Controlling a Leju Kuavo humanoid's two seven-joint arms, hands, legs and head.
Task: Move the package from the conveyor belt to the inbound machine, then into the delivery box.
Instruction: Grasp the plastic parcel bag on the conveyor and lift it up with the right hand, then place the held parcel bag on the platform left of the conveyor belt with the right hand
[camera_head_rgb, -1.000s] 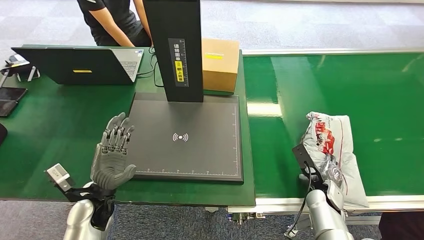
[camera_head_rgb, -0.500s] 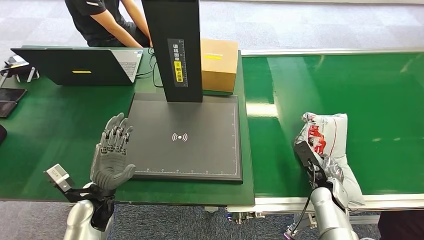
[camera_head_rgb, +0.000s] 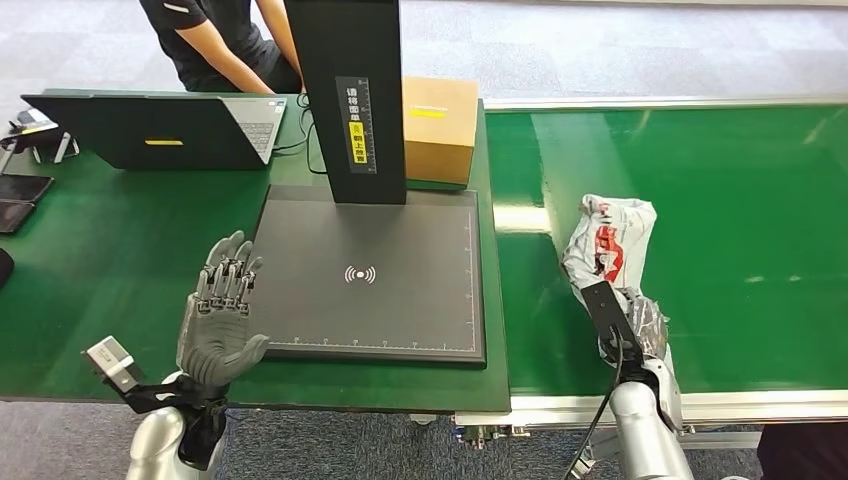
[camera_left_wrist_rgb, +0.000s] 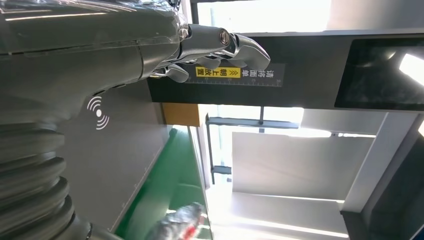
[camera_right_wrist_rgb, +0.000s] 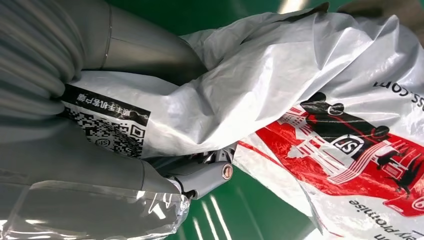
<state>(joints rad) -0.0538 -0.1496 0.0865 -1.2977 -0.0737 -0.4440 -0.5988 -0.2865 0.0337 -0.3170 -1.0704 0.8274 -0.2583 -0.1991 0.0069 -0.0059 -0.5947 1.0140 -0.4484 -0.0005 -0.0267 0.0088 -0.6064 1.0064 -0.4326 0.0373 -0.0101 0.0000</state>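
Presently the first step is in hand: the right hand is clamped on the near end of the package, a crumpled white plastic bag with red print, which lies bunched above the green belt just beyond that hand. The right wrist view confirms the grip, with the plastic gathered between thumb and fingers. The left hand holds nothing, its fingers apart and upright over the worktop, just beside the dark scanner plate with its upright column. In my judgement the next move calls for carrying the bag across to that plate, towards the left hand, and laying it flat there without the loose plastic slipping. The brown box stands beyond the plate. Against the earlier frames, the bag has shifted towards the plate and bunched up more; the left hand is practically unchanged.
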